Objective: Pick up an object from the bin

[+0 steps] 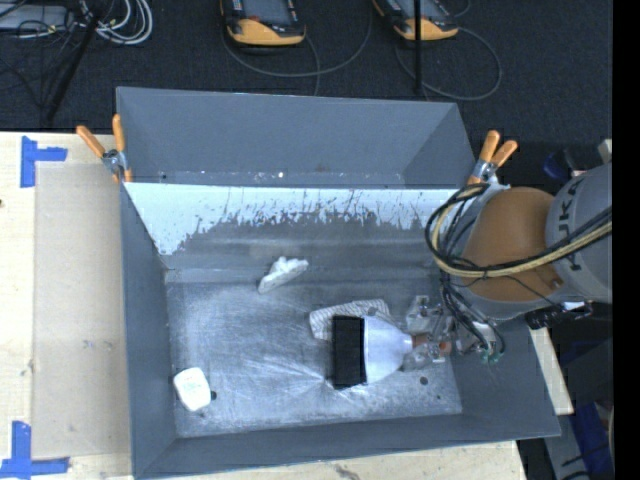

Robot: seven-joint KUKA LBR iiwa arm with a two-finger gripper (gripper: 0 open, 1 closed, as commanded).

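Observation:
My gripper (pixel 430 338) is low over the right side of the bin floor. Just to its left lies a black rectangular block (pixel 347 351), resting on a white, crumpled, cloth-like thing (pixel 380 346). The right end of that white thing reaches up to the gripper. Whether they touch I cannot tell.
A small crumpled white piece (pixel 283 271) lies near the back of the floor, left of centre. A small white rounded block (pixel 192 388) sits in the front left corner. The arm with its orange cover and cables hangs over the bin's right wall.

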